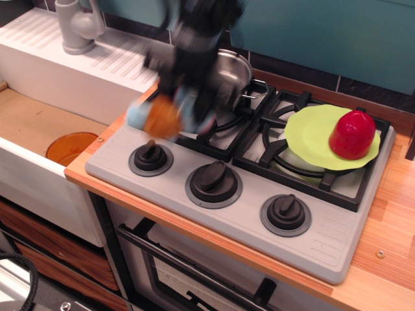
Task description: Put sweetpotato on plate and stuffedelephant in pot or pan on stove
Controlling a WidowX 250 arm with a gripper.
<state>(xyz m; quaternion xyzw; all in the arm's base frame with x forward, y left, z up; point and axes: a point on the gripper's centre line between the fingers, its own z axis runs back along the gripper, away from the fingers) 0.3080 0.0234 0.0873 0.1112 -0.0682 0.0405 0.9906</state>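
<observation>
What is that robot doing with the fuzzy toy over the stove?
The robot's gripper is carrying the stuffed elephant in the air above the stove, near the shiny pot at the back. The picture is blurry there, so the arm is moving fast. The red sweet potato already sits on the green plate, which rests on the right-hand burners. The elephant is not in the pot yet.
</observation>
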